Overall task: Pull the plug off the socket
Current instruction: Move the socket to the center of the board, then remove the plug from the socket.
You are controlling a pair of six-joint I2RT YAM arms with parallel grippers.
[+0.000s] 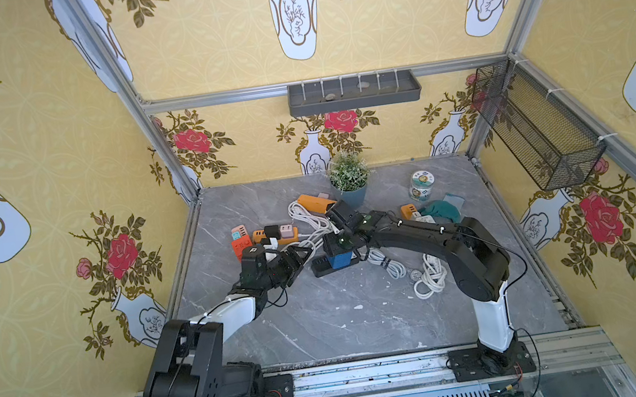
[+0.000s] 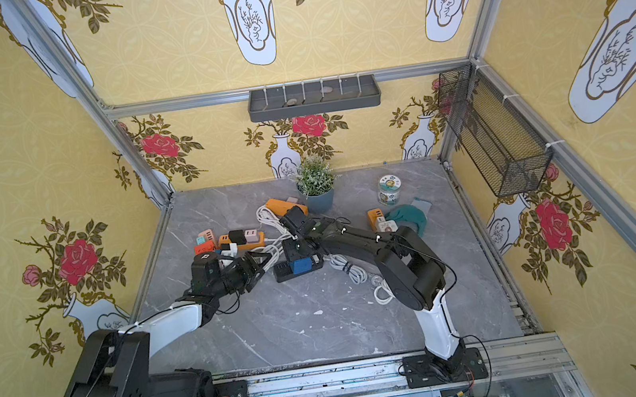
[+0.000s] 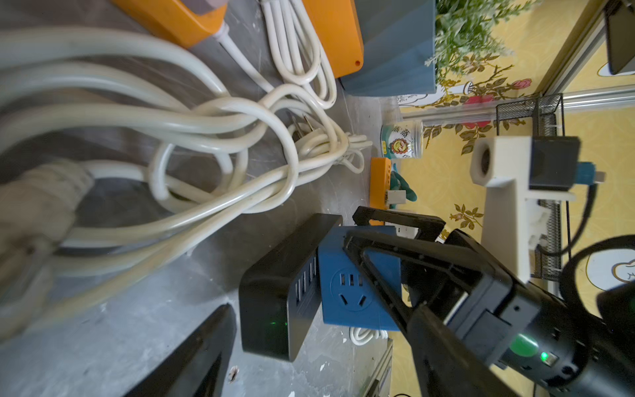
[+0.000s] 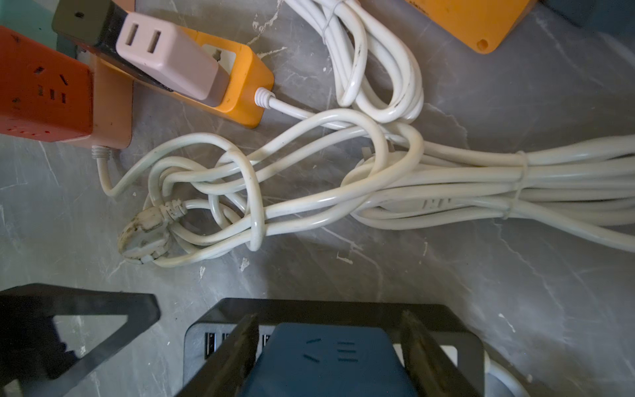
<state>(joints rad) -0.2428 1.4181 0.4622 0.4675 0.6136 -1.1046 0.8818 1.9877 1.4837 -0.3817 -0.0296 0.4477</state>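
A black power strip, the socket (image 1: 320,267) (image 3: 271,302) (image 4: 326,307), lies flat mid-table. A blue cube plug (image 1: 340,260) (image 3: 357,285) (image 4: 330,361) is seated in it. My right gripper (image 1: 341,255) (image 4: 330,330) reaches down over the plug with a finger pressed on each of two opposite sides, shut on it. My left gripper (image 1: 304,259) (image 3: 326,361) is open at the socket's left end. One finger (image 4: 79,326) (image 3: 206,343) stands just beside that end, with a small gap to it.
Tangled white cables (image 4: 309,178) (image 1: 312,233) lie just behind the socket. Orange and red power strips (image 1: 271,235) with adapters sit to the left. A potted plant (image 1: 349,178), a jar (image 1: 422,185) and a teal cloth (image 1: 441,210) stand further back. More coiled cable (image 1: 429,276) lies under the right arm.
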